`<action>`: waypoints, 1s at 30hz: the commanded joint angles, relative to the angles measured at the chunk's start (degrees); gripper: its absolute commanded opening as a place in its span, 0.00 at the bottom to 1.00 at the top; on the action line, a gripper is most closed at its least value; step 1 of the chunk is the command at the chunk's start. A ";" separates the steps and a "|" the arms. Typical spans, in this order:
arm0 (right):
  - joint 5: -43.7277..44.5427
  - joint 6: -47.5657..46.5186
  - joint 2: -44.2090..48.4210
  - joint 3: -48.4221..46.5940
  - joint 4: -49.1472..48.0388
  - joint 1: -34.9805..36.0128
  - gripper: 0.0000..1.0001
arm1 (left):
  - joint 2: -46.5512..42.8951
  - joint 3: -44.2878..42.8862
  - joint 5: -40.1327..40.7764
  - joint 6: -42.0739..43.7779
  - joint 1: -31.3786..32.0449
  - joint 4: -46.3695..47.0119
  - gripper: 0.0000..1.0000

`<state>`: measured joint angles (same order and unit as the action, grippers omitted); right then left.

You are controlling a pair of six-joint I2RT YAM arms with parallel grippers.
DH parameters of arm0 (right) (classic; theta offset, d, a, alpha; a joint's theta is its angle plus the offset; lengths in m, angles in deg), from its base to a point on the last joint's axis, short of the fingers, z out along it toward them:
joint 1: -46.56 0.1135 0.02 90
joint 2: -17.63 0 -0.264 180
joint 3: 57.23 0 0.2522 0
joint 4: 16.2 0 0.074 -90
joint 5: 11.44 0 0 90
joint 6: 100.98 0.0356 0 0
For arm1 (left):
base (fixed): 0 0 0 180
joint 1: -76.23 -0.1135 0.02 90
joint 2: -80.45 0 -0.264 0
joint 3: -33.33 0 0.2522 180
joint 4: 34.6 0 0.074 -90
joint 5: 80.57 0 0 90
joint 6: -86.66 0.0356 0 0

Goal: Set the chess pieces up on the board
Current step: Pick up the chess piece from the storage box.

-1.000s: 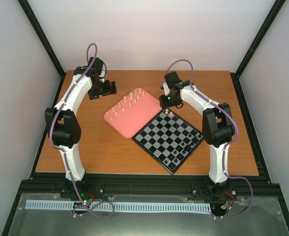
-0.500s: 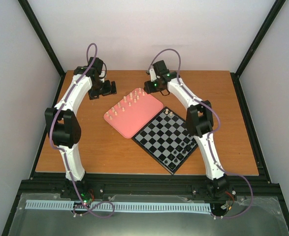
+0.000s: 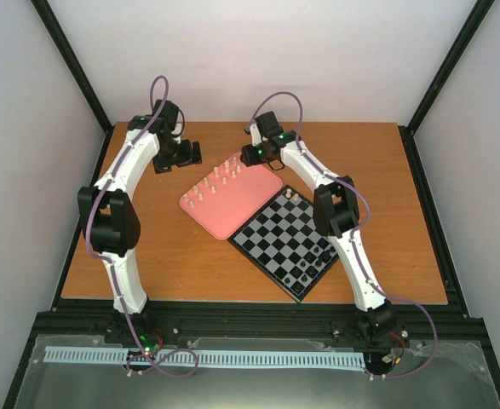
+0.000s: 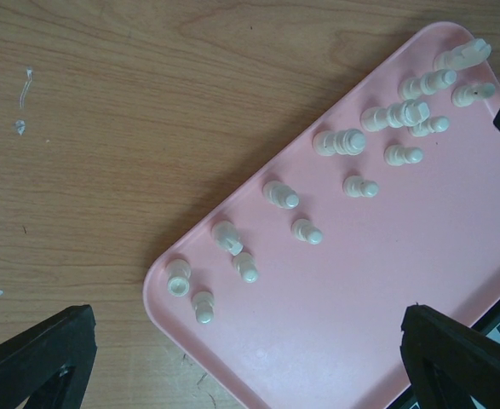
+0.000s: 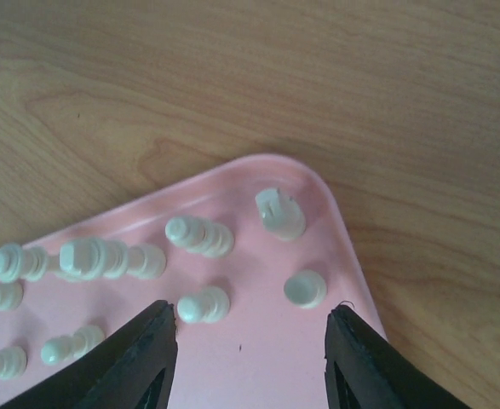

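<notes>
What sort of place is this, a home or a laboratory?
Probably a robotics laboratory cell: the left arm and right arm are bolted to a black frame, and white walls enclose the wooden table holding the board and pink tray.

Centre of the brown wooden table (image 3: 164, 264), the square black-and-grey checked chessboard (image 3: 277, 223) sits corner-on to the arms, and the pink rounded plastic tray (image 3: 232, 209) lies right beside its ten o'clock edge. The tiny cream peg-like chess pieces (image 3: 218, 176) stand in two rows along the tray's eleven o'clock side. Two more cream pieces stand on the board's twelve o'clock corner. The small black chess pieces (image 3: 316, 257) line the board's four o'clock edge. The right gripper (image 5: 250, 349) hangs over the tray's twelve o'clock corner. The left gripper (image 3: 192, 154) is off the tray at eleven o'clock, above the table.
</notes>
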<state>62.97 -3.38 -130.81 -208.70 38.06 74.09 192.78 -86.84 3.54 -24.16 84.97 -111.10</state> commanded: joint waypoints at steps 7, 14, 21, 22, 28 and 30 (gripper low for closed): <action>1.24 4.32 -5.05 -6.28 -2.87 -0.06 0.46 | -1.50 0.67 -0.93 -0.82 -0.38 1.25 1.00; 3.37 4.62 -5.65 -6.35 -2.87 0.07 0.46 | -1.25 0.79 -1.49 -0.93 -0.38 1.54 1.00; 2.69 4.77 -6.75 -6.35 -2.57 0.07 0.43 | -1.20 0.94 -1.57 -1.06 -0.38 1.66 1.00; 2.69 4.79 -6.80 -6.46 -2.68 0.07 0.42 | -1.23 0.99 -1.60 -1.02 -0.38 1.66 1.00; 3.10 5.03 -7.44 -7.09 -3.11 0.06 0.40 | -1.31 1.03 -1.52 -0.93 -0.38 1.57 1.00; 3.10 4.95 -7.69 -7.34 -3.13 0.06 0.40 | -1.20 0.90 -1.35 -0.94 -0.38 1.57 1.00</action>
<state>65.09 1.10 -137.39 -213.40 36.33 74.06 192.78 -85.77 2.40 -24.29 84.97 -110.47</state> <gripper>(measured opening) 0.399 0.999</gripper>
